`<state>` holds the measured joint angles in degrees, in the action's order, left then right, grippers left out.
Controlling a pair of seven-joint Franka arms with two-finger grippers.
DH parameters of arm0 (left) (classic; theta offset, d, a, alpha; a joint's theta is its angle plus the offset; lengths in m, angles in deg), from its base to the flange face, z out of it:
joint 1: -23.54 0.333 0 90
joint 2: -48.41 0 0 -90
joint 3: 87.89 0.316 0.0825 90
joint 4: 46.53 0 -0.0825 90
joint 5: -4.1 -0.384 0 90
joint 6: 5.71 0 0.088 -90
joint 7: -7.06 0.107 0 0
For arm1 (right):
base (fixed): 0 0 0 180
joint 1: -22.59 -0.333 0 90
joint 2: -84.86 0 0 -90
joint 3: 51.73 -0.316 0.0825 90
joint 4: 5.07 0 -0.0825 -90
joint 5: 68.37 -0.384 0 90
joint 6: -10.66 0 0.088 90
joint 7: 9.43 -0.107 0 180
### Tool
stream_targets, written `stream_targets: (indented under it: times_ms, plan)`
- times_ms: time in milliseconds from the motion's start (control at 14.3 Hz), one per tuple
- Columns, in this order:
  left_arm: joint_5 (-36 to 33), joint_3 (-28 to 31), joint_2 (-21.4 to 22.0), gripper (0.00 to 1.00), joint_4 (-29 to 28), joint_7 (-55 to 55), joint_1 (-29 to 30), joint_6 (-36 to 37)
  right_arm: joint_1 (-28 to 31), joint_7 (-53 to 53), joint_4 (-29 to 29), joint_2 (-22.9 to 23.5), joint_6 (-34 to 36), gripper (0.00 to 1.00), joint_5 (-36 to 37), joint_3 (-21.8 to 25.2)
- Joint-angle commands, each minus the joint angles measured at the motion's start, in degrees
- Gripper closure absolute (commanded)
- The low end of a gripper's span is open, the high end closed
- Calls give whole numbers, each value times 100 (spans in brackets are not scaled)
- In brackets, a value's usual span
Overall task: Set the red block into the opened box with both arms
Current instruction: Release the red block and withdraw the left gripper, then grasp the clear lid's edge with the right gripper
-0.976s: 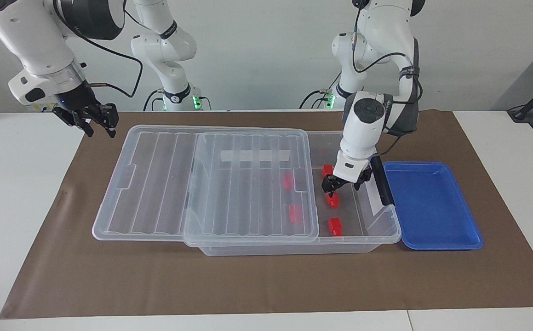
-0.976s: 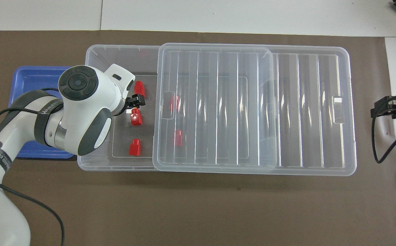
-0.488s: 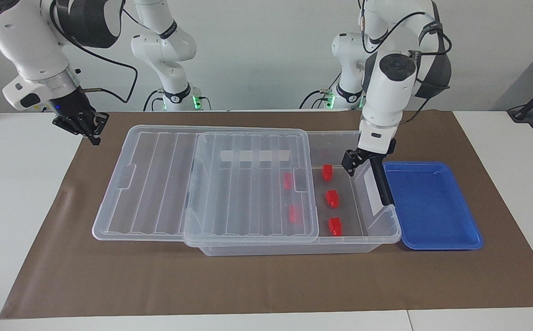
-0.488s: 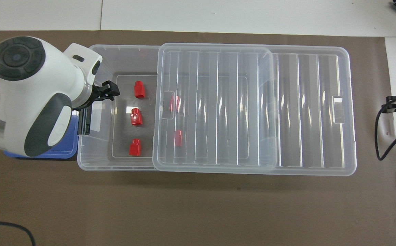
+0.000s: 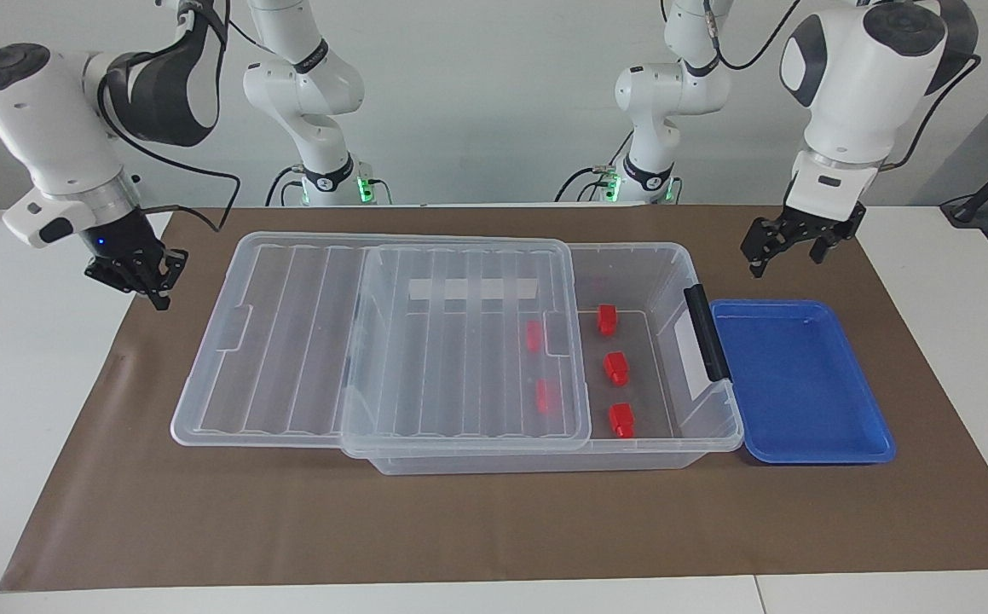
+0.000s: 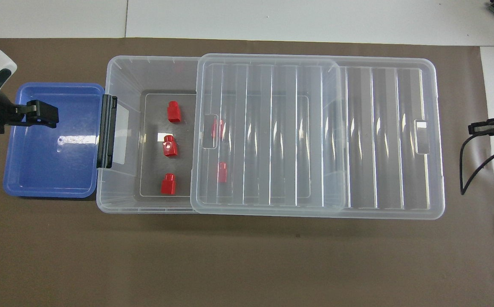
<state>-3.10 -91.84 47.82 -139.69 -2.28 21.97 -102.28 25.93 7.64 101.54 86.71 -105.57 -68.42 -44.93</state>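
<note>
The clear box [image 5: 545, 465] [image 6: 119, 64] lies across the mat. Its ribbed lid [image 5: 289, 341] [image 6: 379, 136] is slid toward the right arm's end, which leaves the end by the black latch [image 5: 707, 333] [image 6: 106, 130] uncovered. Three red blocks [image 5: 615, 367] [image 6: 169, 145] lie in a row on the uncovered floor. Two more red blocks [image 5: 533, 335] [image 6: 218, 128] show through the lid. My left gripper [image 5: 788, 256] [image 6: 42, 115] hangs open and empty in the air by the blue tray. My right gripper [image 5: 157, 294] [image 6: 479, 128] is shut and empty over the mat's edge, clear of the lid.
A shallow blue tray [image 5: 852, 448] [image 6: 21, 187] lies against the box's latch end, with nothing in it. A brown mat [image 5: 459, 529] [image 6: 229, 264] covers the table's middle, with white tabletop at both ends.
My left gripper rose out of the box, leaving the middle block on the floor, and swung out over the blue tray. My right gripper shut and drifted outward to the mat's edge.
</note>
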Motion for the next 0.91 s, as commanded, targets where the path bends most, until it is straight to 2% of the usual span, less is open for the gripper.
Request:
stream_targets:
  times_ms: [0, 209, 488, 836]
  plan:
    - [-18, -62, 190, 0, -80, 484, 252, 156, 35, 270, 80, 270, -294, 100, -303, -56]
    - [-18, -53, 226, 0, -97, 861, 349, 226, 9, 595, 62, 482, -506, 100, -417, -56]
    - [9, -53, 235, 0, -97, 1987, 700, 226, -79, 604, 44, 535, -576, 100, -734, -100]
    - [202, -62, 314, 0, -264, 1962, 649, -19, -334, 517, 18, 544, -585, 100, -804, -117]
